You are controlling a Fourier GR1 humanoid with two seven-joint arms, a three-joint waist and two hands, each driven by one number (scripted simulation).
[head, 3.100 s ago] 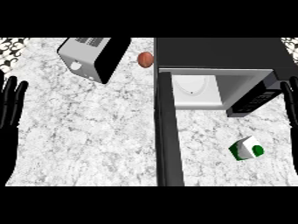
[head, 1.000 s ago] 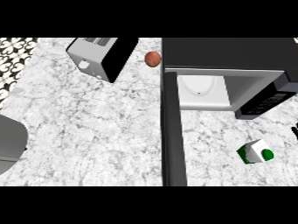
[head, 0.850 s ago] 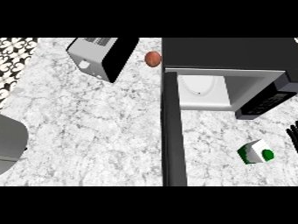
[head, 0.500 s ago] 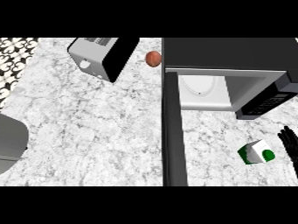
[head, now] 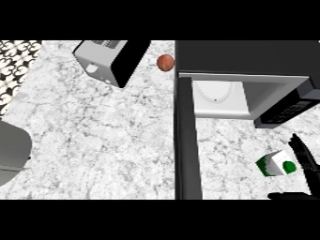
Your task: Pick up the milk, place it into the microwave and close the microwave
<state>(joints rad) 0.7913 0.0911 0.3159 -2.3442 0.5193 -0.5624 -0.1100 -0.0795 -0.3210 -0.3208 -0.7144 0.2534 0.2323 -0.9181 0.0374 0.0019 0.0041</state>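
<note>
The milk [head: 277, 164] is a small white carton with green marks, lying tilted on the marble counter in front of the microwave [head: 252, 58]. The microwave's door [head: 185, 140] stands wide open and its white inside [head: 220, 96] is bare. My right hand [head: 315, 174] is open just right of the carton, its straight fingers along the carton's right side. Its thumb [head: 290, 196] reaches out below the carton, apart from it. Only the grey left forearm [head: 2, 150] shows at the left edge; the left hand itself is out of view.
A silver toaster [head: 107, 61] stands at the back left. A small brown ball-like thing [head: 165, 62] lies between it and the microwave. The open door runs as a dark bar down the counter's [head: 100, 136] middle, left of the milk.
My right hand has come in from the right edge and now lies beside the milk. The raised left hand has dropped out of view, leaving only its forearm. The carton has not moved.
</note>
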